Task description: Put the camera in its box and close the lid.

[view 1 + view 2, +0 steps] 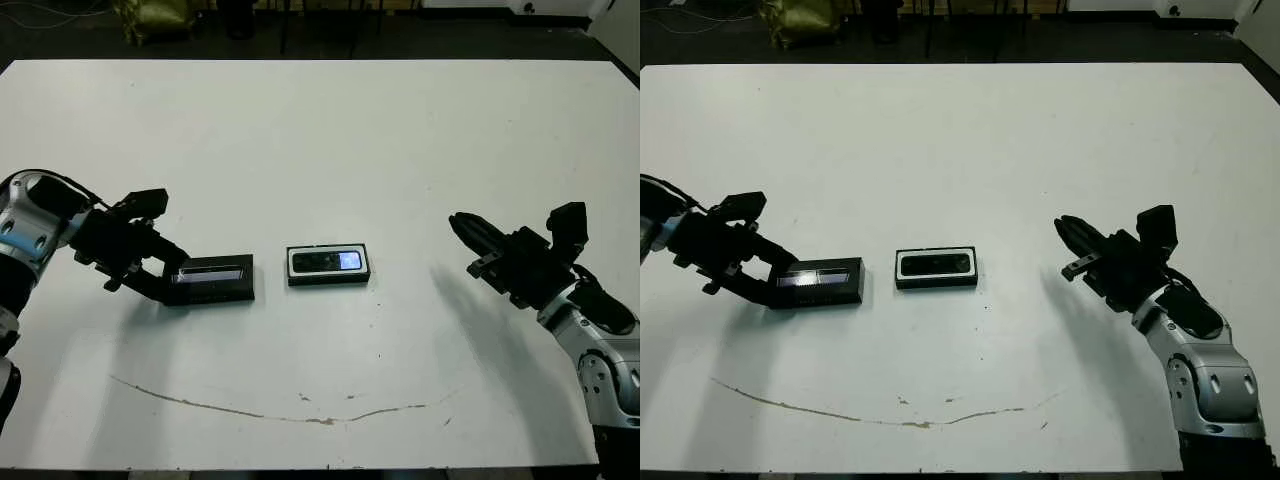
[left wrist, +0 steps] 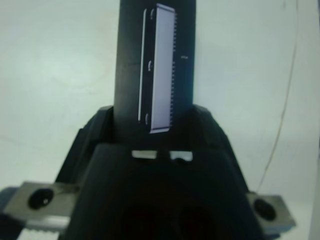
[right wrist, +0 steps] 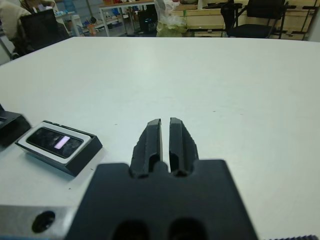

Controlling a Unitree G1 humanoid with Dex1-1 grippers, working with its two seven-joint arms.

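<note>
Both fingers of the left hand [image 1: 165, 278] grip the flat glossy-striped lid [image 1: 212, 279]; right hand [image 3: 165, 142] seemingly closed, empty.

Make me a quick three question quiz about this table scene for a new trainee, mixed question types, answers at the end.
1. True or false: the camera already lies inside the box.
2. Which gripper is at the lid? A) left B) right C) neither
3. Fill in: the right gripper has its fingers ____ and holds nothing.

Key: 1 true. 2 A: the left gripper grips the lid's end. 3 shut.
</note>
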